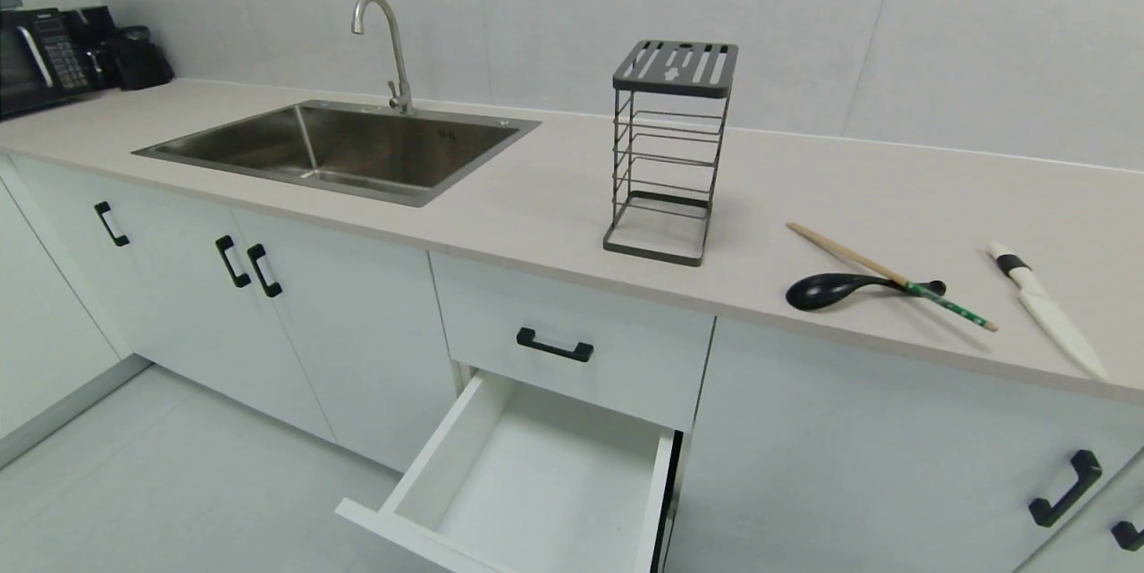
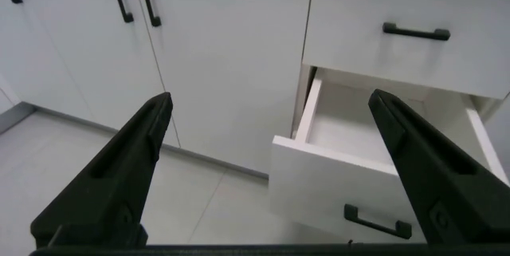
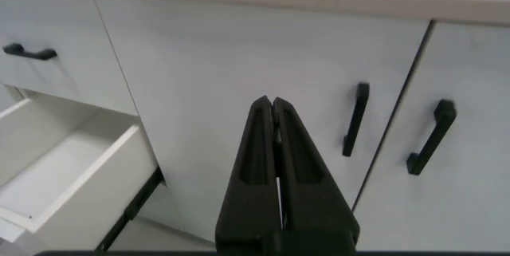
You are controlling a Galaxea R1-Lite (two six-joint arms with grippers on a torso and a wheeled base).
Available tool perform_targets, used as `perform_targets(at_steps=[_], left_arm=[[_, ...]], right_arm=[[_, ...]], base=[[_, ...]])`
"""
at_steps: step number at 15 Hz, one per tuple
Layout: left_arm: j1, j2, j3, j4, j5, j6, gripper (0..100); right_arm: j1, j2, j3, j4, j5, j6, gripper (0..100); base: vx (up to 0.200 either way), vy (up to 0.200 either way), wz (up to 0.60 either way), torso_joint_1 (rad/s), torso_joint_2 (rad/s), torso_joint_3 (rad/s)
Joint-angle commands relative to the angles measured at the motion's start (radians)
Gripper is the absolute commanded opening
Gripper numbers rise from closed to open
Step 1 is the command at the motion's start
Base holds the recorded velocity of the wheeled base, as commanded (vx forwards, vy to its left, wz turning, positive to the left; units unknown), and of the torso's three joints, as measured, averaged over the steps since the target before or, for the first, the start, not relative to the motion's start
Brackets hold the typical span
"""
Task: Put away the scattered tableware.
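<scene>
- Left end effector [image 2: 271, 100] hangs low before the cabinets, fingers spread wide; right end effector [image 3: 272, 104] is pressed together, empty.
- Spoon [image 1: 836, 289], chopsticks [image 1: 889, 275] and knife [image 1: 1046, 309] lie on the surface [image 1: 536, 198] right of the rack [image 1: 670, 153].
- Open drawer [image 1: 438, 448] probably awaits them.

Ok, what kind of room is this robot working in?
A kitchen, probably a home or office one: a steel sink with a curved tap is set into the counter, white cabinets with an open drawer run below it, and a microwave stands at the far left end.
</scene>
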Motion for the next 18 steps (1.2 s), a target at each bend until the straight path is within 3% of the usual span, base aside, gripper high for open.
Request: perform_targets(at_steps=[1,12,15,18], left_arm=[[0.000,0.001,0.000,0.000,0.000,0.000,100],[0.000,0.001,0.000,0.000,0.001,-0.006,100],[0.000,0.001,0.000,0.000,0.001,-0.003,100],[0.000,0.001,0.000,0.000,0.001,-0.003,100]], right_arm=[[0.000,0.001,-0.001,0.000,0.000,0.000,0],[0.000,0.001,-0.001,0.000,0.000,-0.002,0],[0.000,0.001,-0.001,0.000,0.000,-0.002,0],[0.000,0.001,0.000,0.000,0.000,0.000,0]], base=[[0.000,0.000,0.00,0.046,-0.49,-0.222],[0.000,-0.018,0.00,0.307,-0.50,-0.241],[0.000,-0.200,0.00,0.133,-0.26,-0.120],[0.000,0.000,0.00,0.025,-0.02,-0.014]])
